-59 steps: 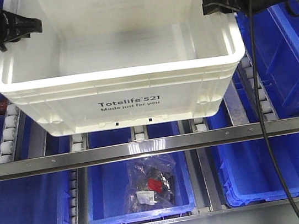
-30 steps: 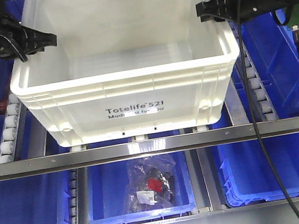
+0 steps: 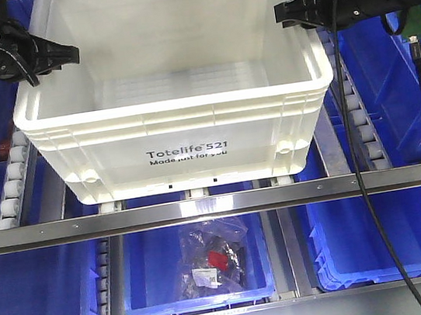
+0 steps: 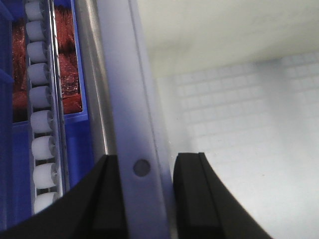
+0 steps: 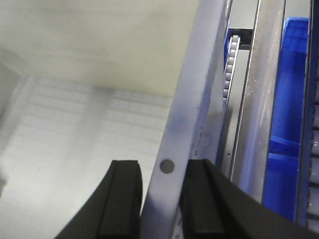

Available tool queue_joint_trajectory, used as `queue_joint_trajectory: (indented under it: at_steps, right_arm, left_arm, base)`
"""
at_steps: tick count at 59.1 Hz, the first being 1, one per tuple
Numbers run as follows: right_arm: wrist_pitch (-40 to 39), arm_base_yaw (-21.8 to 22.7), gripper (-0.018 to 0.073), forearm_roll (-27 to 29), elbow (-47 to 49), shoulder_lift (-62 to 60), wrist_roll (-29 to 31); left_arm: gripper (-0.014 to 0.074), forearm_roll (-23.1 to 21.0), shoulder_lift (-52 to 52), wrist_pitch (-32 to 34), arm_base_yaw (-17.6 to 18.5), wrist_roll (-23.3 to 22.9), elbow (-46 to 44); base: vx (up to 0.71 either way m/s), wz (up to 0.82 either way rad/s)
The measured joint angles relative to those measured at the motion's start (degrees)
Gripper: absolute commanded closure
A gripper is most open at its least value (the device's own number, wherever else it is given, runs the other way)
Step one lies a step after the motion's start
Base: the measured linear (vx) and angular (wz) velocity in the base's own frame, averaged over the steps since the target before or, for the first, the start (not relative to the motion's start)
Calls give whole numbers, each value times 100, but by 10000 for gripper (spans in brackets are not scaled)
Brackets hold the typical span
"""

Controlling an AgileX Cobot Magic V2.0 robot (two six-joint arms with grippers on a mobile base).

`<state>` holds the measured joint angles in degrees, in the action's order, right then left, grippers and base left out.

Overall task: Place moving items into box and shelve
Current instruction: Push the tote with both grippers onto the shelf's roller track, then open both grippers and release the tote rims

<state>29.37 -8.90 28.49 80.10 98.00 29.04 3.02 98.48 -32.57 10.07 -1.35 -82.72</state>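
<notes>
On the roller shelf (image 3: 13, 189) your white box (image 3: 185, 141) sits level between blue bins (image 3: 408, 59), its printed side facing you; what shows of its gridded floor is bare, and you can't see the plush toys anywhere. Below, the middle blue bin (image 3: 201, 288) holds a clear bag of dark and red parts (image 3: 212, 265). Your left gripper (image 4: 142, 196) pinches the box's left rim, one finger on each side, and your right gripper (image 5: 162, 199) clamps the right rim the same way.
</notes>
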Motion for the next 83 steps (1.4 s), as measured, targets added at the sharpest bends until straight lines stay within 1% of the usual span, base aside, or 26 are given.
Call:
queue_joint_trajectory:
  at_steps: [7,12,16,30,47,53,63,68,72,78,83]
  right_arm:
    - [36,-24,75,42,0,0,96]
    - [42,-60,13,92,2,-14,101]
    - [47,-71,-7,111,2,-67,101]
    - [-91,-71,-8,158,38,-562,106]
    - [-37,-71,-8,173,38,-1041,106]
    - [162,-71,-8,173,38,-1104,106]
    - [798,-71,-8,173,32,-1111,147]
    - [875,-71,-3,236,-98,-1188,181]
    - [785,-71,4,339,-337,-1333,307]
    - [380,-88,17,593,-935,-1696,741]
    - [31,-88,29,933,-1485,-2040,1195]
  left_arm:
    - [139,4,6,21,18,52,0]
    - [118,-23,6,27,36,70,0]
    - [118,-56,6,44,36,75,0]
    - [118,-74,-129,105,44,81,-11]
    - [121,-92,-759,171,63,100,-56]
    - [121,-92,-907,8,63,102,-56]
    - [121,-97,-954,-417,63,101,-37]
    - [125,-147,-1006,-426,63,101,170]
    - [134,-239,-1119,-363,63,96,473]
    - [150,-302,-1452,-53,71,96,1079]
    - [165,-302,-1905,345,83,135,1683]
  base:
    - [0,0]
    - [0,0]
    - [0,0]
    - [0,0]
    - [0,0]
    - [0,0]
    - [0,0]
    - [0,0]
    - [0,0]
    - [0,0]
    - [0,0]
